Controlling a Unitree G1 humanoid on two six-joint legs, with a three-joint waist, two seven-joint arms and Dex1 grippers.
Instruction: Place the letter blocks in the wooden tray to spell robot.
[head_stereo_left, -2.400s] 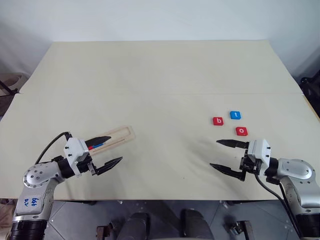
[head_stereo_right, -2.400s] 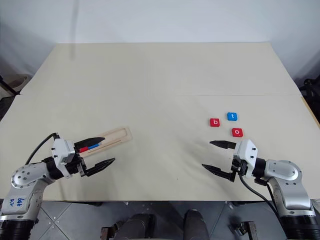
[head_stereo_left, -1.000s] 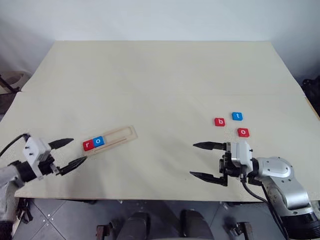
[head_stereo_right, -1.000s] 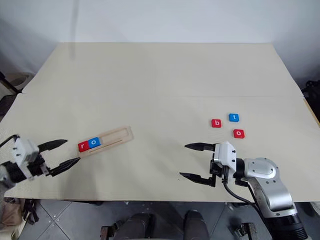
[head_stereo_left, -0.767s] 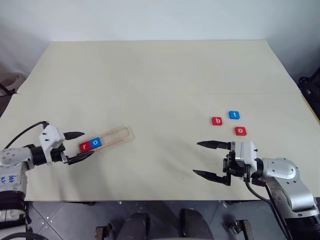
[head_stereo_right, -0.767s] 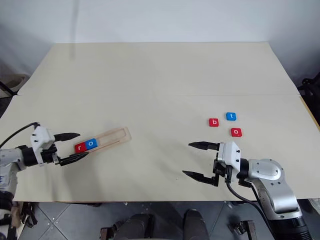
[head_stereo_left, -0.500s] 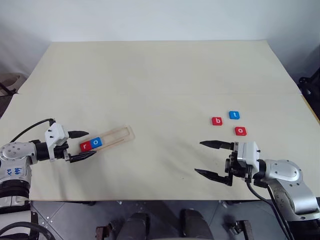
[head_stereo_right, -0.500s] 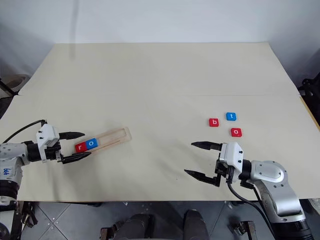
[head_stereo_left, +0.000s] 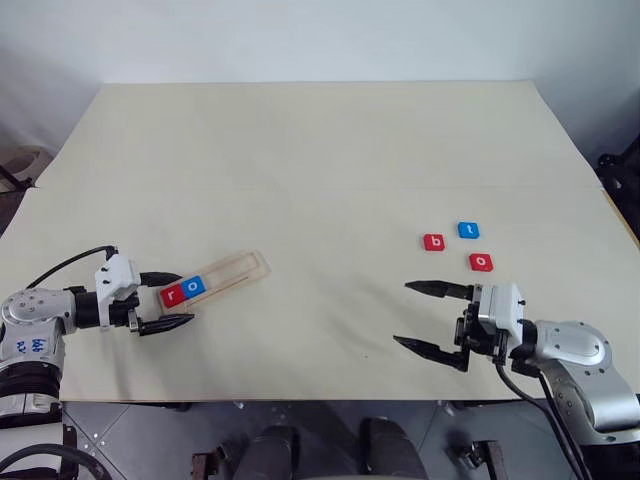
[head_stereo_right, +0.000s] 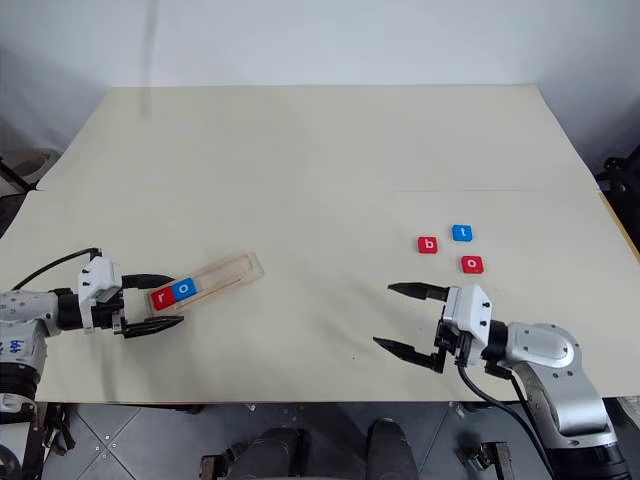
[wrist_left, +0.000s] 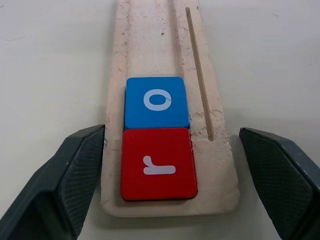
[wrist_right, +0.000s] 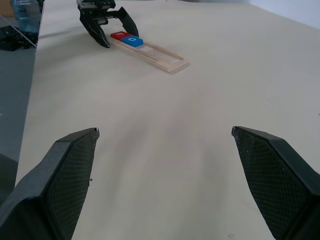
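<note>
The wooden tray (head_stereo_left: 232, 271) lies slanted at the table's front left. In its near end sit a red r block (head_stereo_left: 172, 294) and a blue o block (head_stereo_left: 195, 287), side by side. My left gripper (head_stereo_left: 186, 299) is open, level with that end, one finger on each side of the red r block (wrist_left: 158, 163). It holds nothing. A red b block (head_stereo_left: 434, 242), a blue t block (head_stereo_left: 469, 230) and a red o block (head_stereo_left: 481, 262) lie loose at the right. My right gripper (head_stereo_left: 400, 313) hangs open and empty in front of them, pointing left.
The pale table (head_stereo_left: 320, 150) is bare wood in the middle and back, with a seam across it. Its front edge runs just under both arms. A cable trails from each wrist.
My left gripper has moved left from over the tray's middle and now brackets its r end. The right gripper has shifted a little to the left; the blocks have kept their places.
</note>
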